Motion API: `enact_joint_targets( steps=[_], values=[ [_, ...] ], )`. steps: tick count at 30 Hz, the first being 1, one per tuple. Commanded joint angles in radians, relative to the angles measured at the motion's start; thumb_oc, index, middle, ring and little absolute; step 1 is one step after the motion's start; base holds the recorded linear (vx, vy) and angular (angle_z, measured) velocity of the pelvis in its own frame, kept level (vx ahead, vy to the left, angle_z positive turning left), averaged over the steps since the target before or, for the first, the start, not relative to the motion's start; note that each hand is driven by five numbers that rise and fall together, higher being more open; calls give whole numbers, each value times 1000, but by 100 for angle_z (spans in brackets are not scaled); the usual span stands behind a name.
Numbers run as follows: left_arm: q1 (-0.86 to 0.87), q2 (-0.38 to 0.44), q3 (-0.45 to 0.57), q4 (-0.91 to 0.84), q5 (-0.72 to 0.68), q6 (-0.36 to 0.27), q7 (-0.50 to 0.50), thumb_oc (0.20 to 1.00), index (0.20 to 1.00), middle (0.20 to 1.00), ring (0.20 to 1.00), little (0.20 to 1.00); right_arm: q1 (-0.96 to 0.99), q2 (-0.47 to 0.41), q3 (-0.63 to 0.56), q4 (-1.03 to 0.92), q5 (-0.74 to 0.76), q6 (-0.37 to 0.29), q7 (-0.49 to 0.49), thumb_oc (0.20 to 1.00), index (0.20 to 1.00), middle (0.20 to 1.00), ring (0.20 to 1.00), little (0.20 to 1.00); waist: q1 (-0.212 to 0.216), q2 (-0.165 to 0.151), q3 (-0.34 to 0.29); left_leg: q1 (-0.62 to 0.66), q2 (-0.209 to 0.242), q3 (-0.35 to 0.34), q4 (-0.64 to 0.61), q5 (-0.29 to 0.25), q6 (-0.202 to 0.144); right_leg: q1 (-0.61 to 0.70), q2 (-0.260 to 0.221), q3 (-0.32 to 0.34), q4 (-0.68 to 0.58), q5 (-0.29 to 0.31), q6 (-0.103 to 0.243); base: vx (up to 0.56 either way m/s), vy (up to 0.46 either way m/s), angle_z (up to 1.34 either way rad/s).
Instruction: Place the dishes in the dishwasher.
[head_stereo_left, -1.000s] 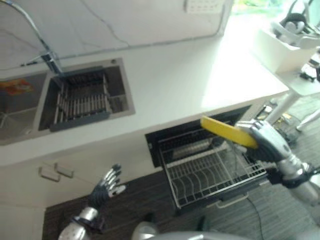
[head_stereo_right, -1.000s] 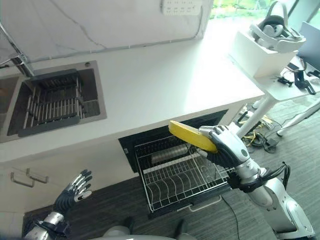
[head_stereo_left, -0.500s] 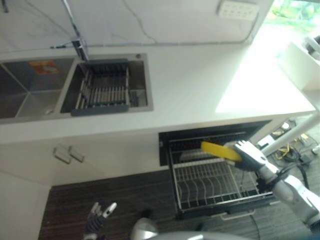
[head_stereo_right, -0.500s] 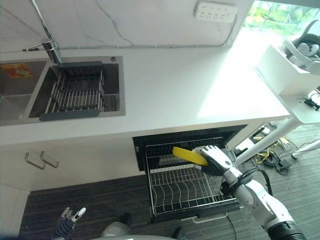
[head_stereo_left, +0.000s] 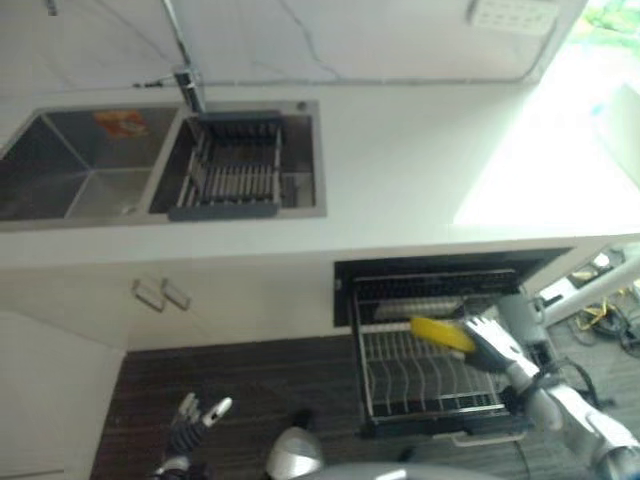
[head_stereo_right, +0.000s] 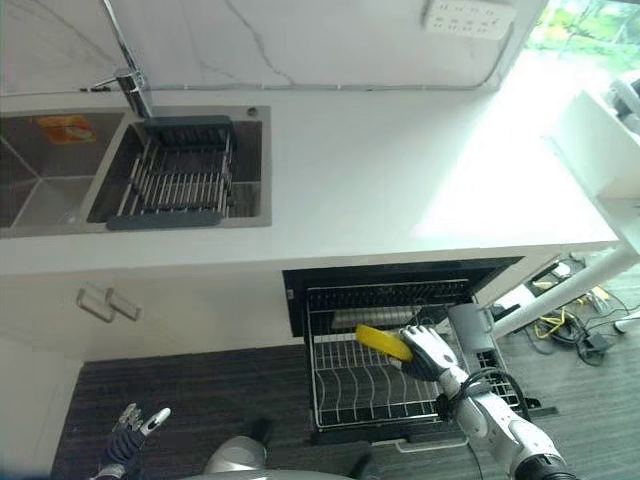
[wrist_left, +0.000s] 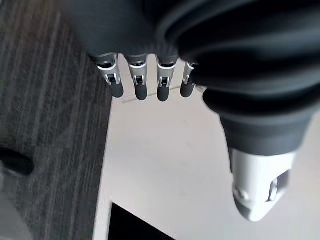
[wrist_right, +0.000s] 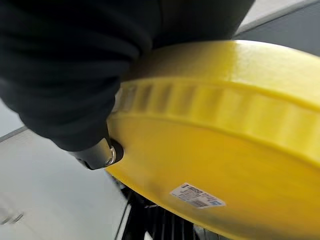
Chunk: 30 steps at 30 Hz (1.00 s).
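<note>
White counter (head_stereo_right: 400, 180) with sink (head_stereo_right: 60, 185) above the open dishwasher (head_stereo_right: 395, 290), its wire rack (head_stereo_right: 375, 375) pulled out. Right hand (head_stereo_right: 428, 352) grips yellow plate (head_stereo_right: 383, 341) over the rack; right wrist view shows plate underside with a sticker (wrist_right: 197, 195). Left hand (wrist_left: 145, 82) hangs near floor, fingers straight.

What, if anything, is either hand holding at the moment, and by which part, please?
The right hand holds a yellow plate by its rim, over the dishwasher rack. The left hand holds nothing.
</note>
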Motion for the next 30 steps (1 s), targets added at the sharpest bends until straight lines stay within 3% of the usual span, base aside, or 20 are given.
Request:
enact_joint_targets(
  steps=[1,8,12,23,28,30],
  values=[
    [-84,75,-77,-61,30,-47,10,1000,1000,1000,1000,1000,-179,-23,49,24,19,46,-148,200,200,200,200,200,35,32,21,-51,43,53,8,-19,-17,-31,-84,0,95,-49,73,-192,-4,11],
    [-184,128,-151,-86,-59,-56,9,1000,1000,1000,1000,1000,-452,-78,160,168,13,178,-192,200,200,200,200,200,57,107,135,-160,28,30,19,11,-18,-131,-110,-1,118,-41,64,-248,-5,15],
    [-223,139,-177,-90,-114,-73,14,1000,1000,1000,1000,1000,-565,-119,210,237,57,206,-165,200,200,200,200,200,57,126,172,-193,21,35,13,18,-14,-172,-117,4,118,-33,66,-173,-13,2],
    [-265,150,-197,-149,-194,-79,32,1000,1000,1000,1000,1000,-732,-164,293,386,6,240,-75,200,200,200,200,200,61,131,201,-227,21,52,3,27,-9,-226,-111,19,117,-24,65,-65,-4,-3],
    [-279,161,-182,-143,-195,-76,38,1000,1000,1000,1000,1000,-719,-152,325,439,-85,241,-32,200,200,200,200,200,67,120,208,-233,24,54,2,29,-7,-234,-109,17,121,-25,65,-13,-39,0],
    [-283,162,-174,-138,-185,-81,39,1000,1000,1000,1000,1000,-726,-141,356,454,-190,263,-36,200,200,200,200,200,76,115,213,-231,27,55,4,25,-10,-231,-105,14,122,-29,65,-3,-73,1]
  ],
)
